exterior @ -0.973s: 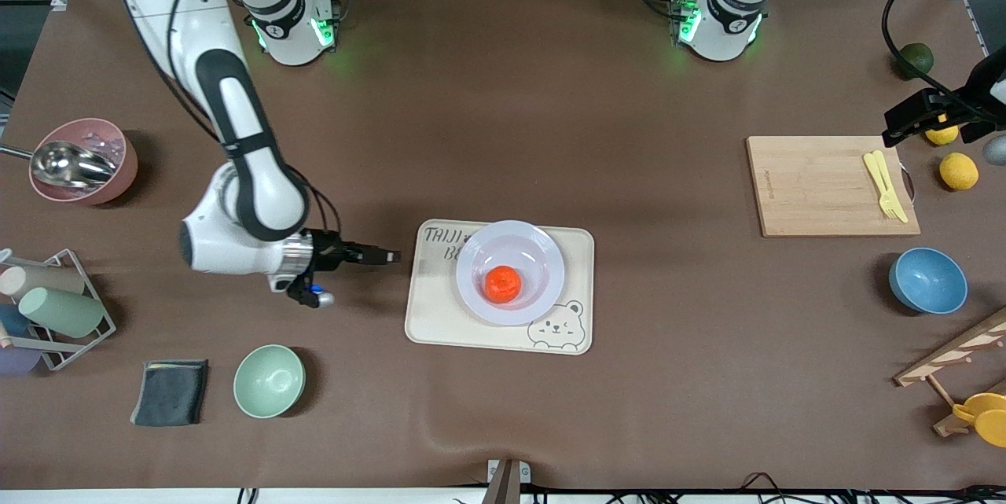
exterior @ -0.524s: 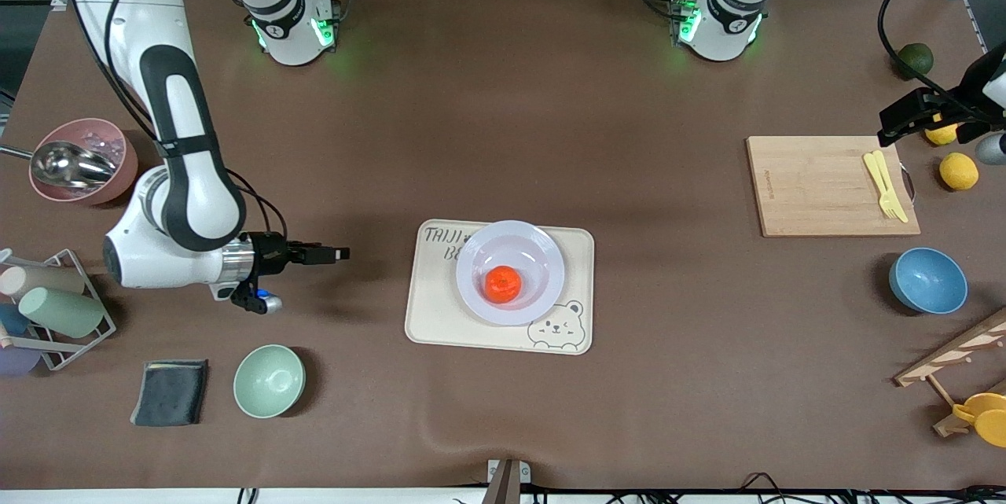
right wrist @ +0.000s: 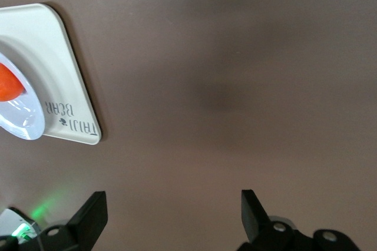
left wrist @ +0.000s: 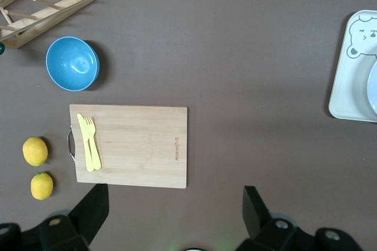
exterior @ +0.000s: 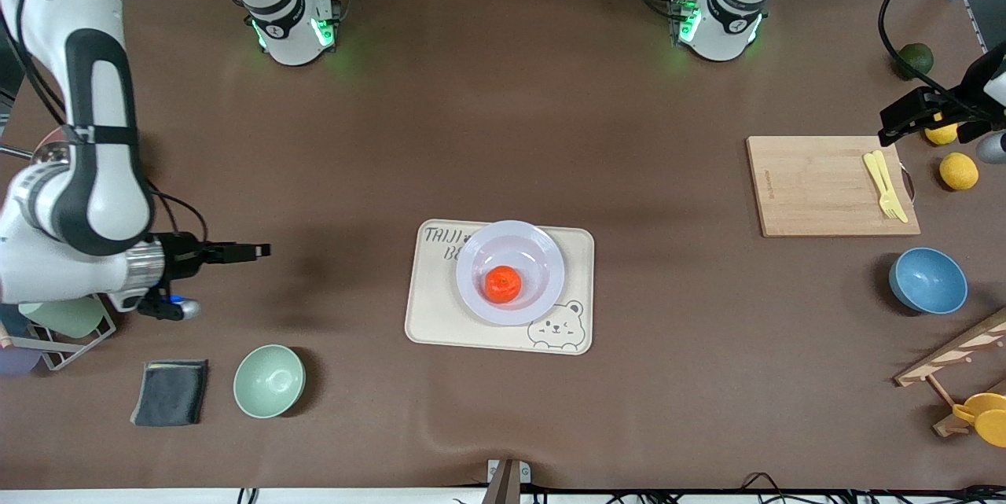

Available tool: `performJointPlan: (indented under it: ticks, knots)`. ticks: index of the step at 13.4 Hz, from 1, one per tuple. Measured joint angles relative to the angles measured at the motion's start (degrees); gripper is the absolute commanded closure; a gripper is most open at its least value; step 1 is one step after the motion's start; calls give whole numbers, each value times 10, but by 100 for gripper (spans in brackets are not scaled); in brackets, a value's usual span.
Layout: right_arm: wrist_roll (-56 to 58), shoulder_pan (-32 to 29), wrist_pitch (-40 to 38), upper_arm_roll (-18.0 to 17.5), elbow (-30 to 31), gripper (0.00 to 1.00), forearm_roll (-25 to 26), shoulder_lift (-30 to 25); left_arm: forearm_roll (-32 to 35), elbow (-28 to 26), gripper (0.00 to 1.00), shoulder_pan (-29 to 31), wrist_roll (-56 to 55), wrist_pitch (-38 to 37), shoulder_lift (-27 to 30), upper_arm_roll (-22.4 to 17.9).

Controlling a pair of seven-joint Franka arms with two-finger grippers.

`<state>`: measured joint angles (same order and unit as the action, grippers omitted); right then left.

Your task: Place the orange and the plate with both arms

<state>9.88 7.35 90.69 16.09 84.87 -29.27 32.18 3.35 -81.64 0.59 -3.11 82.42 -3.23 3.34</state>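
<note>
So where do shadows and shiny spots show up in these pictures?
Front view: a soft dark shadow lies on the brown table beside the right gripper, and the orange has small bright highlights. Right wrist view: a blurry dark patch on the table, a glossy glint on the plate rim, green glow in one corner. Left wrist view: even light, only thin shadows around the blue bowl.

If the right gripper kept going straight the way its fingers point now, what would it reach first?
Probably the tray holding the plate and orange. The right gripper, open, points along bare table toward it, though its height is unclear.
</note>
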Motion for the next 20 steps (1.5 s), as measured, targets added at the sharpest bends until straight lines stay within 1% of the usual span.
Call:
performJointPlan:
  ticks: [3, 5, 7, 8, 11, 14, 15, 16, 18, 20]
  knots:
    - [10, -20, -2, 0, -20, 0, 75, -16, 0, 2, 0, 0, 1, 0, 4, 0]
    - [14, -36, -3, -6, -27, 0, 130, -43, 0, 3, 0, 0, 1, 0, 15, 0]
    - [17, -67, -6, -33, -28, 0, 180, -78, 0, 3, 0, 0, 1, 0, 24, 0]
    - [18, -77, -7, -44, -28, 0, 194, -94, 0, 3, 0, -1, 1, 0, 26, 0]
    - [18, -82, -25, -64, -29, 0, 200, -146, 0, 3, 0, -1, 1, 0, 26, 0]
    - [8, -84, -63, -85, -29, 0, 205, -220, 0, 2, 0, -1, 1, 0, 26, 0]
    - [7, -90, -70, -91, -28, 0, 205, -243, 0, 2, 0, -1, 1, 0, 26, 0]
    - [7, -102, -74, -105, -27, 0, 206, -262, 0, 2, 0, -1, 1, 0, 26, 0]
    - [-14, -119, -76, -134, -26, 0, 214, -284, 0, 2, 0, -1, 1, 0, 26, 0]
    - [-36, -122, -75, -160, -25, 0, 232, -292, -1, 2, 0, -1, 1, 0, 26, 0]
